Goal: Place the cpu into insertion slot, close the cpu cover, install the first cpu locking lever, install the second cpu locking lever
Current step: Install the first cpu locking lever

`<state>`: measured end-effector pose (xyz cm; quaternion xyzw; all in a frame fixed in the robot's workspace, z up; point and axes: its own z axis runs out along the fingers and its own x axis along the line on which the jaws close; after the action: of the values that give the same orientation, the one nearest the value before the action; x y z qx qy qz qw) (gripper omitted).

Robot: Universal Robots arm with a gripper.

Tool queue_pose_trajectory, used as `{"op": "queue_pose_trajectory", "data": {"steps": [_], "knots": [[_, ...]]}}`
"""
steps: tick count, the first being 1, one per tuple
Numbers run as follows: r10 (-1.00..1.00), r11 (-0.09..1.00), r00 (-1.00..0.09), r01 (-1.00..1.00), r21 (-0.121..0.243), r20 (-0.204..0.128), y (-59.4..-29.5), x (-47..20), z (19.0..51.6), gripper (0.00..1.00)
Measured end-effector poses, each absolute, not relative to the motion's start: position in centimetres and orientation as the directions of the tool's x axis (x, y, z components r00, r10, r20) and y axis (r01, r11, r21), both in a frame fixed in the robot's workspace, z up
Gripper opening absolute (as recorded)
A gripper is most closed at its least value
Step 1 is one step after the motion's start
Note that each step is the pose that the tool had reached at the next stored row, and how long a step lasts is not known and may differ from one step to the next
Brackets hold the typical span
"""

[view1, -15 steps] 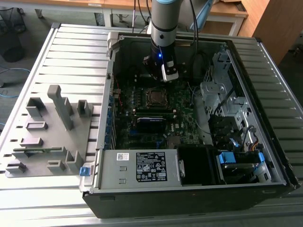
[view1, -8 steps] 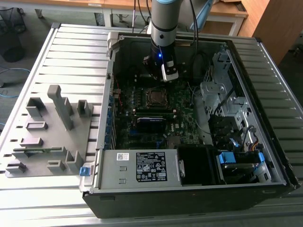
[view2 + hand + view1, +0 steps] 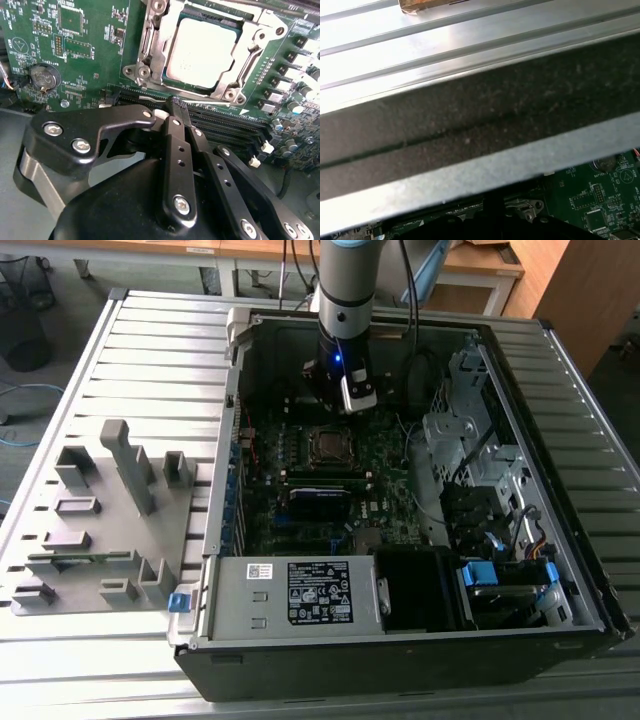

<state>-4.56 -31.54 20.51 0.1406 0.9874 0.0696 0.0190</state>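
Grey slatted metal table point(image 3: 160, 350) noted under opened computer case point(image 3: 300, 680) | wooden desks point(image 3: 480, 260) seen behind | cpu point(image 3: 200, 52) found seated on green motherboard point(image 3: 100, 75) beneath lowered cpu cover point(image 3: 154, 37) | gripper point(image 3: 172, 106) found clenched, empty, near cover.

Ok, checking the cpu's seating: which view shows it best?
The second wrist view: the cpu sits close, silver top plain. The exterior view shows the cpu small; the first wrist view faces the case wall.

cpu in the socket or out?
In. In the second wrist view the cpu lies flat and seated, the cpu cover framing its silver top.
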Motion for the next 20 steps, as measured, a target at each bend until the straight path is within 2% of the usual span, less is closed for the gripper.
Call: {"op": "queue_pose_trajectory", "data": {"steps": [20], "knots": [[0.302, 0.945, -0.953, 0.296, 0.140, -0.021, -30.89, -4.63, 20.29, 0.10]]}}
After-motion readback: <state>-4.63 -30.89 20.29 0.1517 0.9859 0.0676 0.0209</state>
